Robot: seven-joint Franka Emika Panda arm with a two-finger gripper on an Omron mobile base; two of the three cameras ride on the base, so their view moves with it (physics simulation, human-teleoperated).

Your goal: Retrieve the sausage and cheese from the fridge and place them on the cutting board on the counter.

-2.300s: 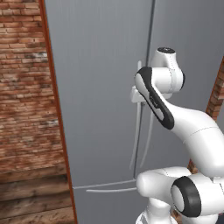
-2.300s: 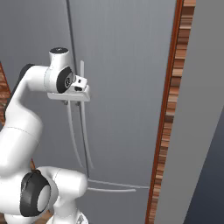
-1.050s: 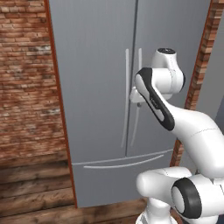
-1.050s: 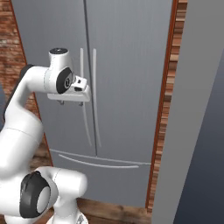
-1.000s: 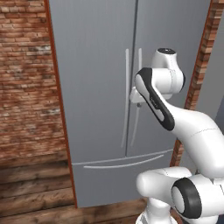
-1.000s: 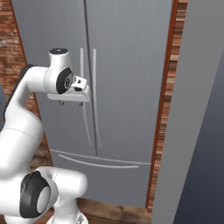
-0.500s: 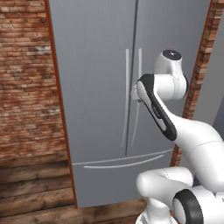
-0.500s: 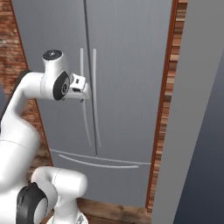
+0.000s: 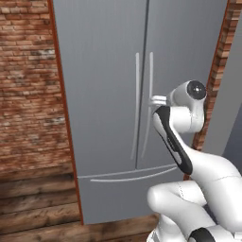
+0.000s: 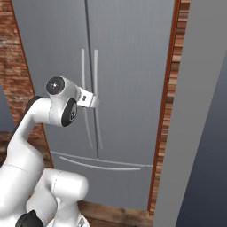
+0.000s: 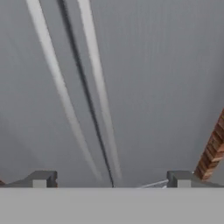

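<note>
Arm's backed away from the fridge (image 9: 108, 94) handles (image 11: 94, 87) now, gripper (image 11: 111, 179) spread wide, holding nothing, doors still shut, so opening comes first.

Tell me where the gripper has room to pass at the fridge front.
The fridge is shut. Bare door panels lie left of the left handle and right of the right handle. Crowded: the narrow strip between the handles along the door seam. The gripper is open, facing it.

The fridge (image 9: 104, 94) looks like smooth, matt grey steel, with shiny silver handles (image 9: 144, 108). The wall (image 9: 28, 90) is rough red brick and the floor (image 9: 38, 208) is wood planks.
</note>
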